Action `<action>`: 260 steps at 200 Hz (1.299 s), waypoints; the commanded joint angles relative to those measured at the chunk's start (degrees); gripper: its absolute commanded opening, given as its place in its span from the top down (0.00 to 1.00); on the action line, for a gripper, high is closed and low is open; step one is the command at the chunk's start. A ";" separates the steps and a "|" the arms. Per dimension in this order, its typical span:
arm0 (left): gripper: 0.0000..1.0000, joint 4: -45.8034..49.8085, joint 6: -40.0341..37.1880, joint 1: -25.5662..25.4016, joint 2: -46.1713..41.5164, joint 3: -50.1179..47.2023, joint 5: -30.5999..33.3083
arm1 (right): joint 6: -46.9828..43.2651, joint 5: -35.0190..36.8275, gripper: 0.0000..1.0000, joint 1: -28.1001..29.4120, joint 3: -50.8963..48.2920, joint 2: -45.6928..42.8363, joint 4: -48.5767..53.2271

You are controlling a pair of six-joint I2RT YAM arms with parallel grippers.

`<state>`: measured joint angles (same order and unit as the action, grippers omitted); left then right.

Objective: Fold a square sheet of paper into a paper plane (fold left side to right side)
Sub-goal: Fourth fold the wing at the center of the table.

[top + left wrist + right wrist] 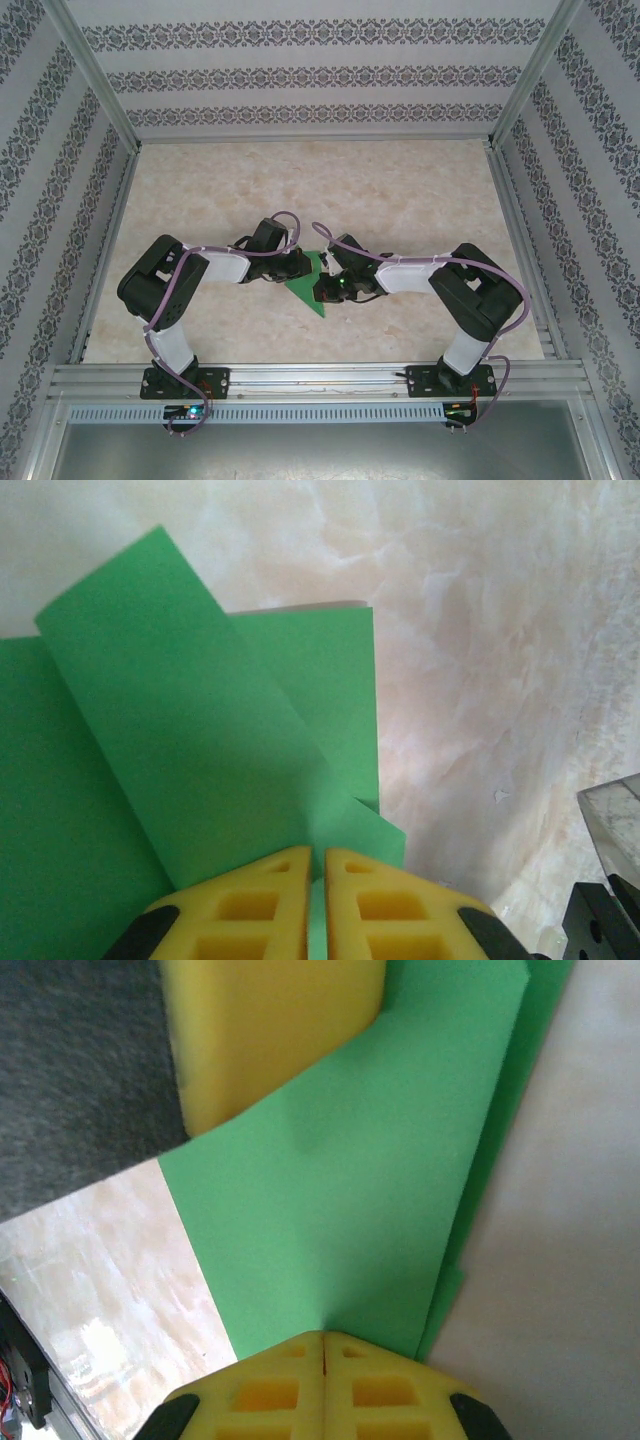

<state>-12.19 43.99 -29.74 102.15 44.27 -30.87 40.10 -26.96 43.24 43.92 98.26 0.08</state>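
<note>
- Green square sheet of paper [310, 285], partly folded with one flap raised, lies mid-table on the marbled tabletop [400, 190].
- Left gripper [318, 858] is slightly open at the flap's near corner.
- Right gripper [322, 1340] is clamped tight on the paper right beside the left one.

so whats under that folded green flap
Under the flap is another layer of the green paper, resting on the marbled table; the tabletop beneath it is covered.
</note>
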 commanded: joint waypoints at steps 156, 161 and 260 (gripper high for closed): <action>0.86 2.71 1.69 -2.54 -14.55 -7.52 2.57 | -4.85 2.96 1.00 -0.09 -2.44 3.32 6.48; 0.86 1.95 1.89 -2.97 -14.14 -7.58 2.39 | -4.85 3.04 1.00 -0.09 -2.44 3.42 6.56; 0.86 -4.51 3.22 -5.07 -6.52 -5.03 2.01 | -5.03 4.81 1.00 0.17 -2.17 4.04 8.17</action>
<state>-13.41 46.78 -34.13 93.93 37.06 -28.45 36.03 -27.05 43.24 44.10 98.74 0.43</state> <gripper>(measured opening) 0.139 0.043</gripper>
